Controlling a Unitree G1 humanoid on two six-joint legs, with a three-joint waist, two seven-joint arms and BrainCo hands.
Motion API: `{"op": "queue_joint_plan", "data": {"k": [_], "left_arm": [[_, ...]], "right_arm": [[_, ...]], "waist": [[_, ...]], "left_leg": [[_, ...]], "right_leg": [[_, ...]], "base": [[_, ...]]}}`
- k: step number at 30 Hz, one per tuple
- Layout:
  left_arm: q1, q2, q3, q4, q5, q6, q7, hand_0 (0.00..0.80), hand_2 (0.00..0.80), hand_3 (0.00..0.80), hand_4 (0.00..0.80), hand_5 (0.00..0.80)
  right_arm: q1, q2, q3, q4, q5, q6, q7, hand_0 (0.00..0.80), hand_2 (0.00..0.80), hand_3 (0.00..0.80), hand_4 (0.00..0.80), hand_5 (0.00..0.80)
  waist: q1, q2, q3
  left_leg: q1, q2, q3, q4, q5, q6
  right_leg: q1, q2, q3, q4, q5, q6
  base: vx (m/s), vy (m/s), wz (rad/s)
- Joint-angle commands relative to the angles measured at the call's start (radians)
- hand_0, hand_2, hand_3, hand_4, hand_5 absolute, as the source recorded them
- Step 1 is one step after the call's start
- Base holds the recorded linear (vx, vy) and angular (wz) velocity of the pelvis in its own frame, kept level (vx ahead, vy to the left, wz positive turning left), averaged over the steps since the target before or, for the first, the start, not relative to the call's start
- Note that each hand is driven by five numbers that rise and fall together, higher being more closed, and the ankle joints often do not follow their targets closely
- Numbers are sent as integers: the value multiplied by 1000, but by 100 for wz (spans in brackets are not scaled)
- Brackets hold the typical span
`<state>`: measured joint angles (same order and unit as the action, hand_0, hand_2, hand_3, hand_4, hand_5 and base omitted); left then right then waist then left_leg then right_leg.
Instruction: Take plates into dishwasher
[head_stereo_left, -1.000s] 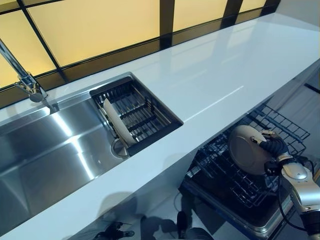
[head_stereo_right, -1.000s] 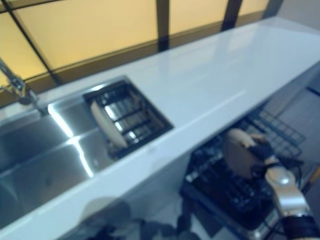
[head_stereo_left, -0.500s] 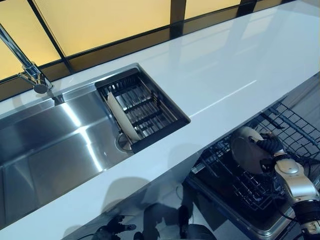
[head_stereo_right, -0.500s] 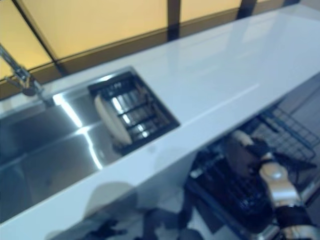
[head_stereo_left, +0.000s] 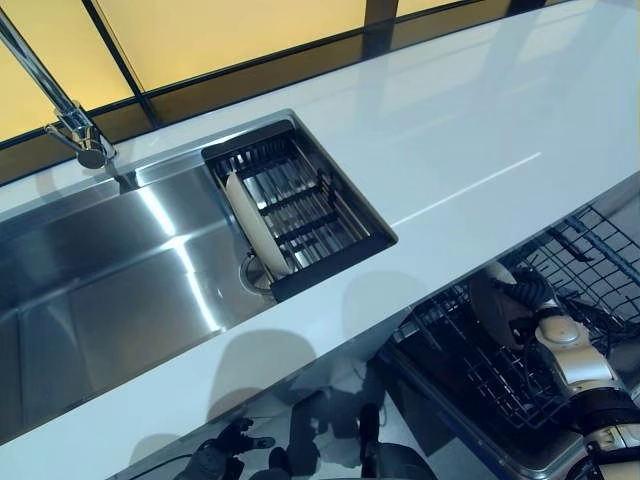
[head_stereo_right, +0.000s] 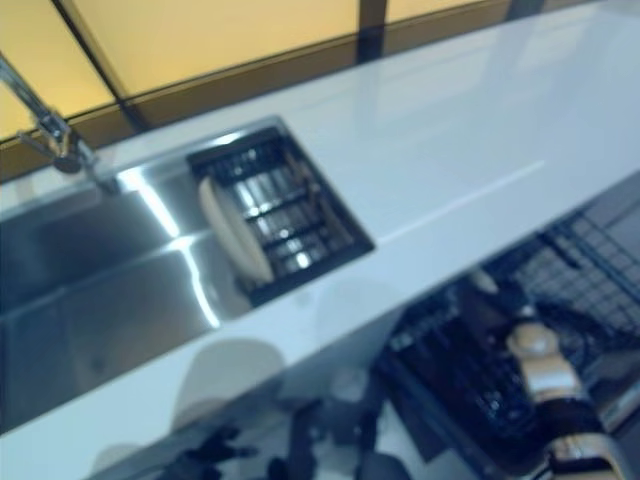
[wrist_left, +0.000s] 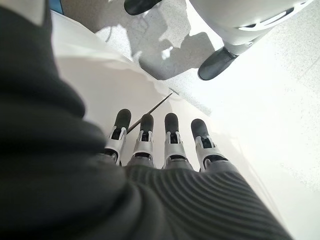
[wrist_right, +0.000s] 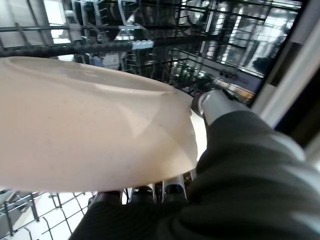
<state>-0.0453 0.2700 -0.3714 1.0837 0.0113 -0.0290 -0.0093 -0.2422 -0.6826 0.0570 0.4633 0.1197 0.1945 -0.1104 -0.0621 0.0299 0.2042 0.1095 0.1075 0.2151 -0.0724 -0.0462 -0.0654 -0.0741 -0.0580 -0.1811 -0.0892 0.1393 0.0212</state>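
Note:
My right hand (head_stereo_left: 533, 294) is shut on a cream plate (head_stereo_left: 496, 301) and holds it nearly on edge just over the dark wire dishwasher rack (head_stereo_left: 470, 378), below the counter's front edge. In the right wrist view the thumb (wrist_right: 214, 104) lies over the plate's (wrist_right: 90, 130) rim and the fingers (wrist_right: 145, 193) curl beneath it, with rack wires (wrist_right: 165, 30) close behind. A second pale plate (head_stereo_left: 255, 238) stands on edge in the black drying rack (head_stereo_left: 335, 215) in the sink. My left hand (wrist_left: 160, 145) hangs low with straight fingers and holds nothing.
The white counter (head_stereo_left: 450, 130) runs across the view above the pulled-out dishwasher rack. A steel sink (head_stereo_left: 110, 290) with a faucet (head_stereo_left: 60, 110) lies to the left. Dark-framed yellow panels line the back.
The camera has shifted. My right hand has lowered the plate toward the dishwasher rack and turned it more edge-on, partly under the counter edge.

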Motion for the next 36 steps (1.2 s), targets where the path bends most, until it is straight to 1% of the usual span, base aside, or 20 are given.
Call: {"op": "queue_joint_plan", "data": {"k": [1,12,18,23,31,36], "left_arm": [[-63,39,-21,12,19,-3,3,0,0,0,0,0],[-61,36,-34,9,27,-4,-3,0,0,0,0,0],[-72,31,-46,8,26,-5,-2,0,0,0,0,0],[-80,30,-53,10,24,-4,0,0,0,0,0,0],[-97,44,-59,12,25,-9,-11,0,0,0,0,0],[-104,53,-63,9,30,-7,-18,0,0,0,0,0]], "right_arm": [[-82,37,67,47,-42,-39,-34,800,800,800,800,800],[-73,89,117,122,-74,-44,-85,800,800,800,800,800],[-89,114,140,195,-102,-59,-113,800,800,800,800,800],[-117,120,156,266,-126,-54,-131,800,800,800,800,800],[-152,99,184,382,-219,-45,-92,800,800,800,800,800],[-153,90,189,444,-238,-32,-80,800,800,800,800,800]], "waist": [[8,-66,-18],[21,-58,-15],[31,-53,-7],[42,-50,-1],[56,-50,9],[63,-54,13]], "left_leg": [[-58,5,-11,2,92,-14],[-59,2,-24,2,91,-12],[-66,0,-27,1,92,-11],[-71,-1,-29,1,95,-12],[-86,1,-39,3,101,-13],[-92,5,-43,4,105,-14]], "right_leg": [[65,-33,36,60,-91,57],[69,-36,31,61,-94,58],[65,-37,23,60,-92,57],[64,-35,12,53,-87,56],[56,-31,4,55,-88,53],[53,-30,-1,59,-89,52]], "base": [[12,-3,4],[1,0,0],[-8,0,4],[-8,-9,4],[-6,-16,3],[-3,-40,5]]}}
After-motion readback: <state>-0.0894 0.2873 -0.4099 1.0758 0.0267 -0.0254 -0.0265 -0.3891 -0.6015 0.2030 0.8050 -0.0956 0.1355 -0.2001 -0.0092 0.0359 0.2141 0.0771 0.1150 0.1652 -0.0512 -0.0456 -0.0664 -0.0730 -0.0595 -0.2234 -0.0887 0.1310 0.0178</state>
